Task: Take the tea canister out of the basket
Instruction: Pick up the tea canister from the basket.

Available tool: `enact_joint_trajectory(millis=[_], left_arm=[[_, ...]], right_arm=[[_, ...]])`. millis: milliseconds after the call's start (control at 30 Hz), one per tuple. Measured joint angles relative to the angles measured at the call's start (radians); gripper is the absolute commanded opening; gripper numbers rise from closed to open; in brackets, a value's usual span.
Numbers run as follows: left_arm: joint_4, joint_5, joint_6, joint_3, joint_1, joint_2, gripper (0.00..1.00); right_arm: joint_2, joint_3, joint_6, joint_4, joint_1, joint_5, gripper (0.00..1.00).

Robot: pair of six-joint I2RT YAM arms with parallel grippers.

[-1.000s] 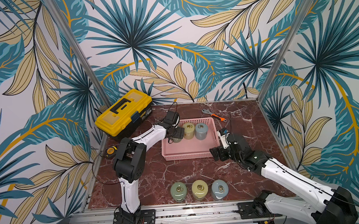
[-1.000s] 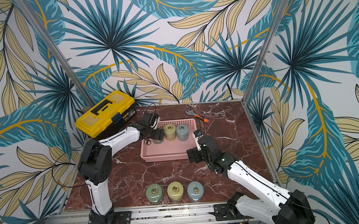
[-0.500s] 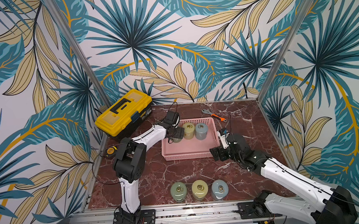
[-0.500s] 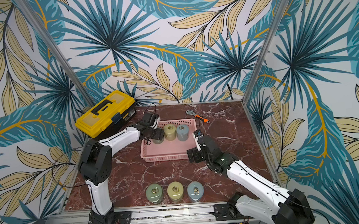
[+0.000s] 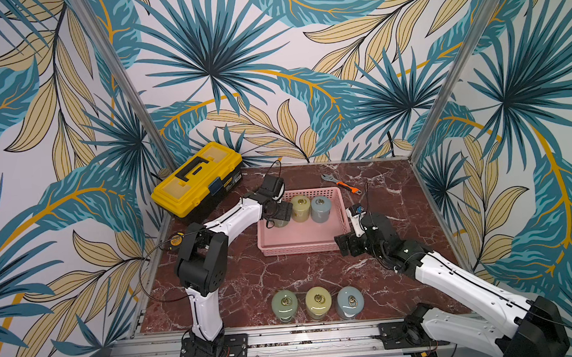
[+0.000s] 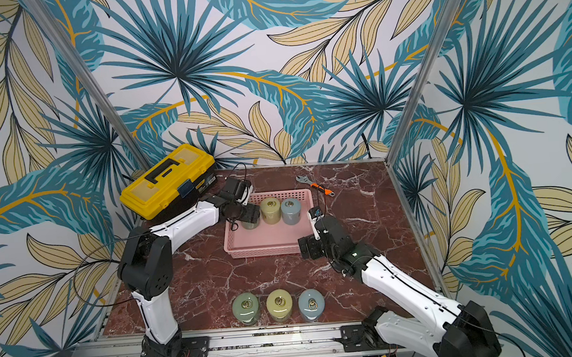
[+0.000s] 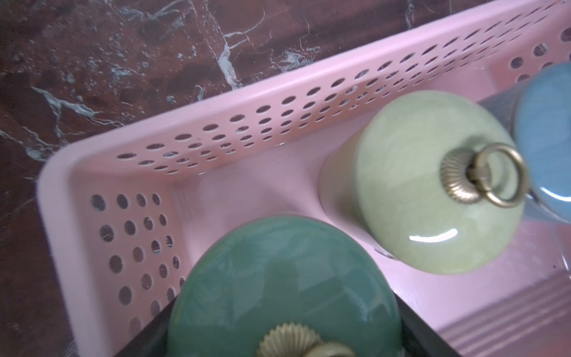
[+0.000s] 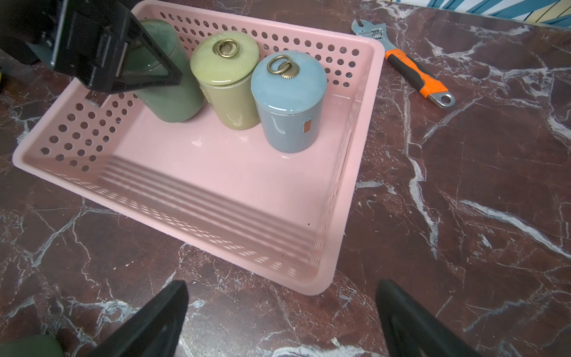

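**Entry: glazed green ceramic tea canister [image 8: 167,89] under the left gripper [image 5: 281,211]**

Location: upright in the shallow pink perforated plastic basket [image 5: 298,249], in the far corner on your left arm's side, just beside the yellow-green canister [image 8: 225,80].
Left jaws: wide astride its lid; you cannot tell whether they press on it.
Right gripper [image 8: 279,296]: spread, empty, outside the basket.
Long axis: vertical, so lift straight up.

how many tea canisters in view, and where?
6. Three in the pink basket: green canister, held by the left gripper; yellow-green canister; blue canister. Three on the table near its front edge: front green canister, front yellow canister, front blue canister. None look hidden.
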Motion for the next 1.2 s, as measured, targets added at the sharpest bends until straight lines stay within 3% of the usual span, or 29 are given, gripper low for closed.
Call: enact_joint_trajectory(millis=[633, 1200], left_arm=[[-0.051, -0.005, -0.008, -0.015, -0.013, -0.186, 0.46], [-0.103, 0.004, -0.02, -0.218, -0.089, -0.496, 0.45]], right_arm=[[-0.004, -0.007, 0.0, 0.011, 0.0, 0.03, 0.99], [-0.051, -0.053, 0.0, 0.043, 0.0, 0.07, 0.99]])
